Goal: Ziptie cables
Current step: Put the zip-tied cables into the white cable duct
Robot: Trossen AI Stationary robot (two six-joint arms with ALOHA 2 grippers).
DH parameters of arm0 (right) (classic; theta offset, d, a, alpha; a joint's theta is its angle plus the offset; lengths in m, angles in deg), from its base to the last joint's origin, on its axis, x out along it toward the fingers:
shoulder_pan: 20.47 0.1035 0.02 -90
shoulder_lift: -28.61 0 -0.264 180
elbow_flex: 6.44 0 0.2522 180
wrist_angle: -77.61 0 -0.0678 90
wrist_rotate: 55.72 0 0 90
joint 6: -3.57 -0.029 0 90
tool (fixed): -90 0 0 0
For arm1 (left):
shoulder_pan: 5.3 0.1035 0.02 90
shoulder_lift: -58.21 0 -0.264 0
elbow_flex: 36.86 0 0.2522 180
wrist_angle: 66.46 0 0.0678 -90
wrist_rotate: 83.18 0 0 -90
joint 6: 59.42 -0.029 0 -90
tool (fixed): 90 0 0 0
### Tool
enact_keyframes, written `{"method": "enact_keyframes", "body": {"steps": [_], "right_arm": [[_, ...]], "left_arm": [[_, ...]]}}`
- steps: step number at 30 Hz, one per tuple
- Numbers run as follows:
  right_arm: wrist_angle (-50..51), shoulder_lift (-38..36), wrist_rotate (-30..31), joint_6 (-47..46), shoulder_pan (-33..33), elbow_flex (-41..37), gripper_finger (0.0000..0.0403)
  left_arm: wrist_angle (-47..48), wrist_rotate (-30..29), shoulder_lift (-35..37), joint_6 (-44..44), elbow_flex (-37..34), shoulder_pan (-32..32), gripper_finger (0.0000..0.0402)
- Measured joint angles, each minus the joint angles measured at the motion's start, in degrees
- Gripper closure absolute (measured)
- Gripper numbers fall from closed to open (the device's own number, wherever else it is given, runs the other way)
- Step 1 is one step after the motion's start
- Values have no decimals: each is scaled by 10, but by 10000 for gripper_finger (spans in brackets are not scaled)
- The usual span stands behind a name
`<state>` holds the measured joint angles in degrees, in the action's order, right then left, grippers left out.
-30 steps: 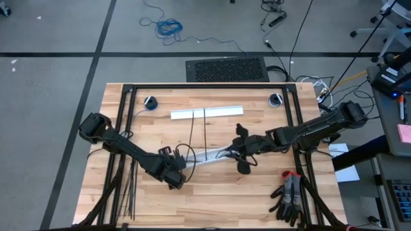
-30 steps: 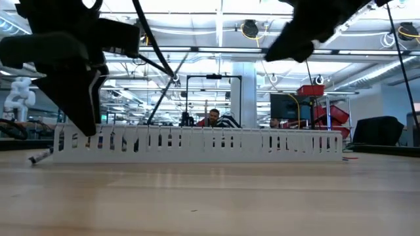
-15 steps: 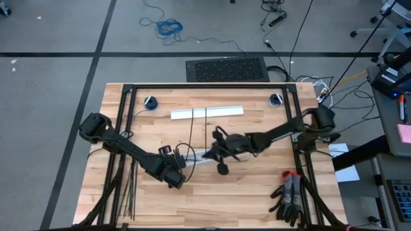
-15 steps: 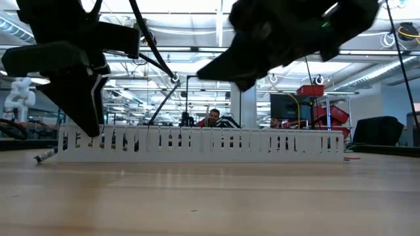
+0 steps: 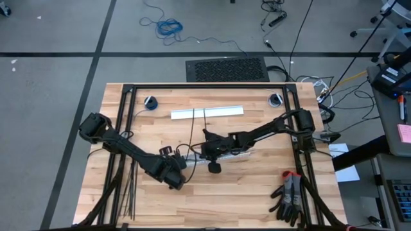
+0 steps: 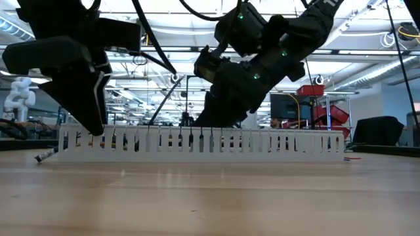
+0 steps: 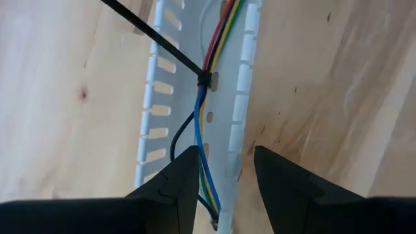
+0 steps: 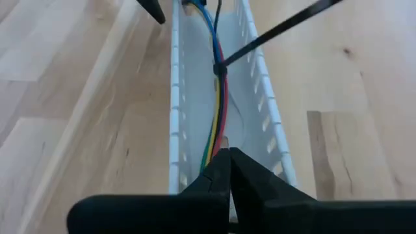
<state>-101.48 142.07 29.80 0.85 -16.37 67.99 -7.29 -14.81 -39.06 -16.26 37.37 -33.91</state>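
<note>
The cables (image 8: 218,78) lie inside the white slotted channel (image 8: 266,123) mid tabletop (image 5: 257,186), w/ one ziptie (image 7: 156,42) already looped round them. Wires look thin, light and floppy; ziptie tail is stiff, so better to take it by the tail. Right claw (image 8: 229,170) is pressed together, low over the channel middle, on the wires or not I cannot tell. Left claw (image 7: 224,170) stands apart, straddling one end.

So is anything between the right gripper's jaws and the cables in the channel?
Nothing visible. The right gripper, jaws shut, sits directly over the cables lying in the white slotted channel, whose top is open. One ziptie already wraps the bundle farther along.
</note>
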Motion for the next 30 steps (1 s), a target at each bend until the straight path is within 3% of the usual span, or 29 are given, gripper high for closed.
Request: {"method": "enact_keyframes", "body": {"steps": [5,10,15,21,27,30], "right_arm": [[24,-2,15,-6,0,2,403],[49,-3,24,-10,0,3,403],[64,-4,32,-19,3,3,403],[71,-3,37,-28,16,2,403],[79,-3,36,-27,30,2,403],[80,-3,35,-26,31,1,403]], "left_arm": [[54,-27,0,25,17,0,255],[146,-108,0,42,57,-2,255],[123,-170,0,-25,74,1,256],[10,-170,0,-171,38,18,256],[-13,-157,0,-200,2,44,257],[-49,-120,0,-212,-12,54,267]]}}
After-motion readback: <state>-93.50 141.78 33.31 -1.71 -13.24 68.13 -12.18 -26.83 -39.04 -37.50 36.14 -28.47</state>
